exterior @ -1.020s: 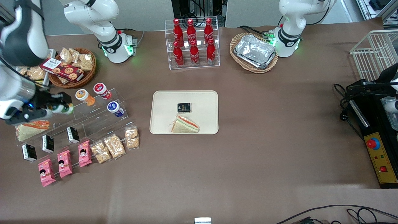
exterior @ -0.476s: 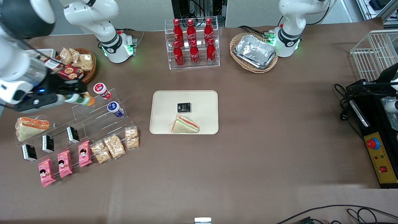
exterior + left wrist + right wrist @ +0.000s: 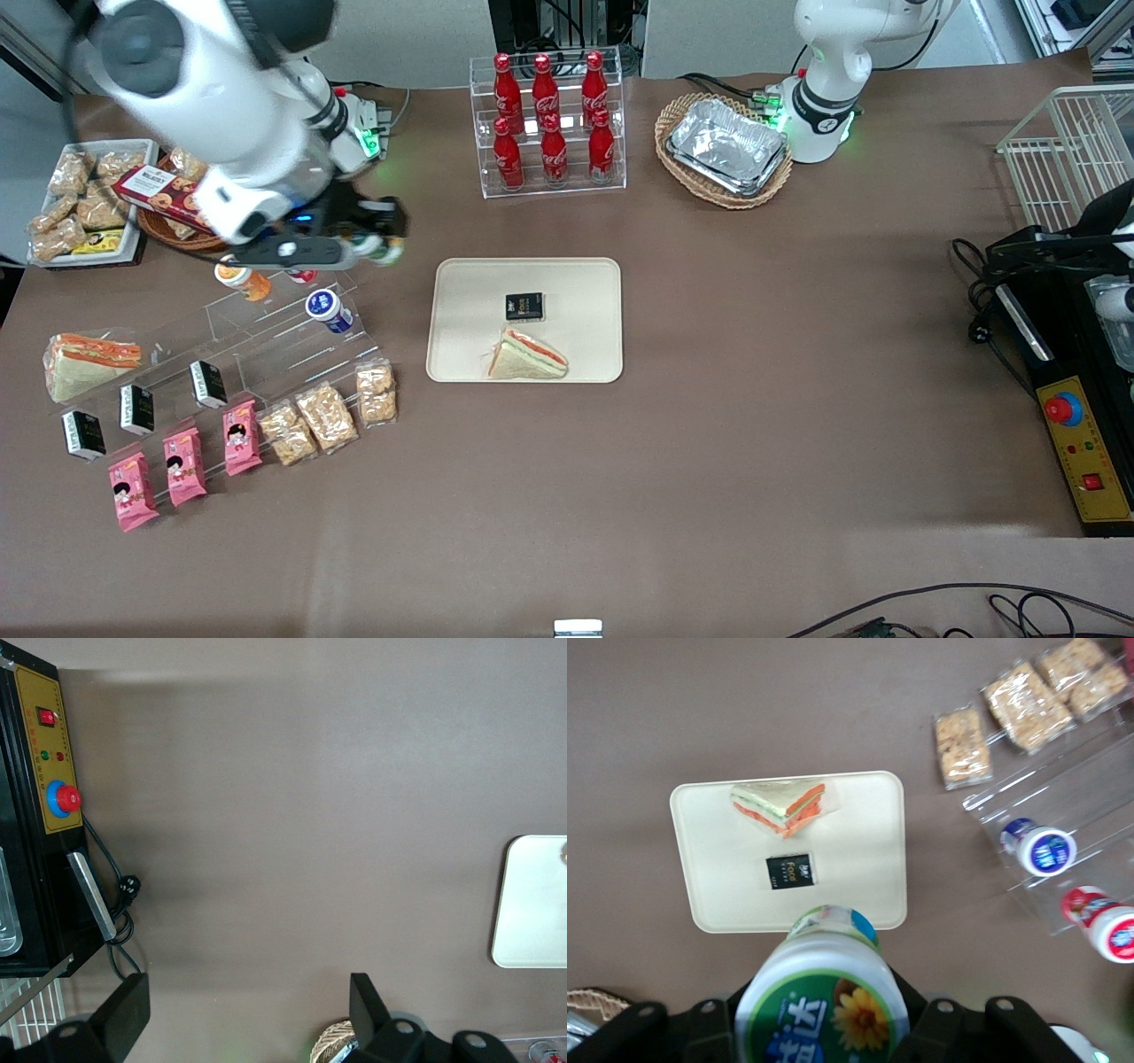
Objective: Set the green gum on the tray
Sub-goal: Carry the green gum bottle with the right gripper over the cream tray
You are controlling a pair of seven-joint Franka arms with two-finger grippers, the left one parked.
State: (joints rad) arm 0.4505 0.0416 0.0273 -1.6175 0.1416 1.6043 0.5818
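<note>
the claw [image 3: 376, 246] grips the green gum [image 3: 822, 1003] between its fingers, above the table beside the tray [image 3: 461, 275].

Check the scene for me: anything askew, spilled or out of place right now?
Nothing stands out. The gripper holds the green gum above the table, just short of the tray. The sandwich and black packet lie flat on the tray.

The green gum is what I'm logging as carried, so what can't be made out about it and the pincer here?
- Front view: the green gum is small and blurred in the pincer, above the table short of the tray.
- Right wrist view: its lid hides much of its body and the grip.
- Left wrist view: neither appears.
</note>
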